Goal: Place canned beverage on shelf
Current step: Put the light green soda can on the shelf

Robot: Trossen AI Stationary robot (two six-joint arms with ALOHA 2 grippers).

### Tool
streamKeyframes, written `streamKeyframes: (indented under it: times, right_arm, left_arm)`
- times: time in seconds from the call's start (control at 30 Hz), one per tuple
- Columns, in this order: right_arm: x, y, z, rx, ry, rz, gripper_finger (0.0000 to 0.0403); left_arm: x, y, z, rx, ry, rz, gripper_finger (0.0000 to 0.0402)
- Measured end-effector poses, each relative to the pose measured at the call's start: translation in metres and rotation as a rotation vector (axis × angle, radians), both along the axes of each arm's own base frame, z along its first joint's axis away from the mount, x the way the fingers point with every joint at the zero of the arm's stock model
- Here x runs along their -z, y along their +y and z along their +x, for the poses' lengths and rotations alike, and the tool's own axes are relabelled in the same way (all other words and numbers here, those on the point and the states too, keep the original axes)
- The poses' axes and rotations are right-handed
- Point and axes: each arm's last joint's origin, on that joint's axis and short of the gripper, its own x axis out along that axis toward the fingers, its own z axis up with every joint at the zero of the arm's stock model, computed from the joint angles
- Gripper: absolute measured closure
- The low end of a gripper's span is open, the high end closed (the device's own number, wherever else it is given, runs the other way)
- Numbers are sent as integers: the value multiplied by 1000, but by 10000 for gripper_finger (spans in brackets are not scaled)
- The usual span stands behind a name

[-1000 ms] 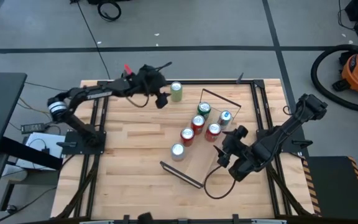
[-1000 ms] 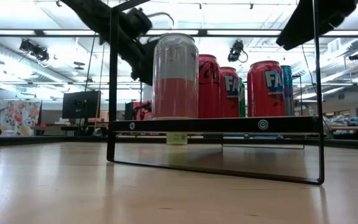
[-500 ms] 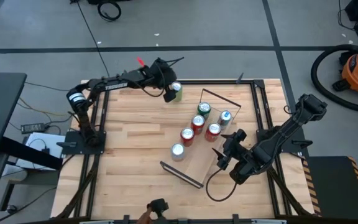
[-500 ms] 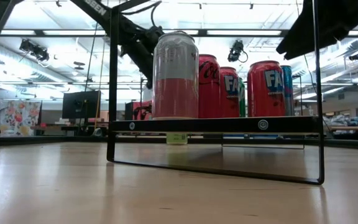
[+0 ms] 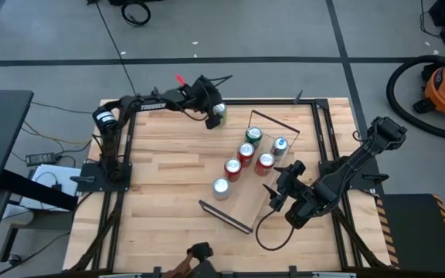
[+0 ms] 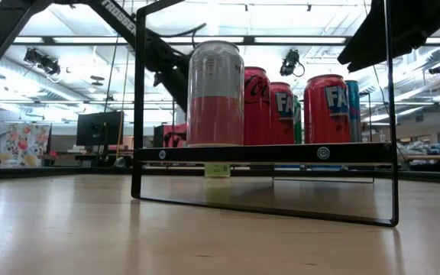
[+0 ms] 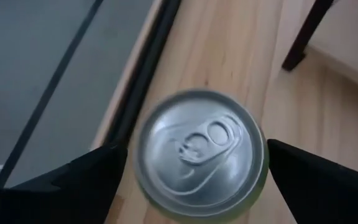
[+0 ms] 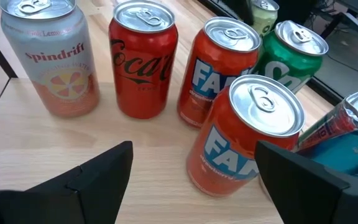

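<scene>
A pale green can (image 5: 219, 113) stands upright on the tabletop near the far edge; its silver top fills the left wrist view (image 7: 197, 149). My left gripper (image 5: 212, 115) is open and points down over it, one finger on either side of the can; I see no touch. The shelf (image 5: 247, 202), a light-wood plank with black wire end frames, lies slantwise at centre right. It carries several upright cans: a Spindrift (image 8: 51, 56), a Coca-Cola (image 8: 143, 59), two Fantas (image 8: 250, 134), a green can (image 8: 297, 53) and a blue one (image 8: 347, 124). My right gripper (image 5: 282, 188) is open and empty beside the shelf's cans.
The black table frame runs along the far edge just behind the pale green can (image 7: 135, 81). Bare tabletop lies to the left of the shelf (image 5: 161, 177). A person's hand with a dark object (image 5: 198, 253) shows at the near edge. The shelf's wire end frame (image 6: 140, 114) stands upright.
My left gripper has gone toward the table's right edge, along the far edge, and now stands over the pale green can. The can has not moved. A hand has come into view at the near edge.
</scene>
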Motion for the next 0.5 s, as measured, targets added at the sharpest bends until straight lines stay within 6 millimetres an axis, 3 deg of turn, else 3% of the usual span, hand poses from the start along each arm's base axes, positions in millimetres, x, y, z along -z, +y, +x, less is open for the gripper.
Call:
streamKeyframes:
  times: [0.27, 0.5]
  right_arm:
    - [0, 0, 0, -2, 1, -1, 55]
    - [0, 0, 0, -2, 0, -1, 55]
  left_arm:
    - [15, 3, 3, 23, 41, 5, 12]
    - [13, 4, 5, 24, 14, 25, 58]
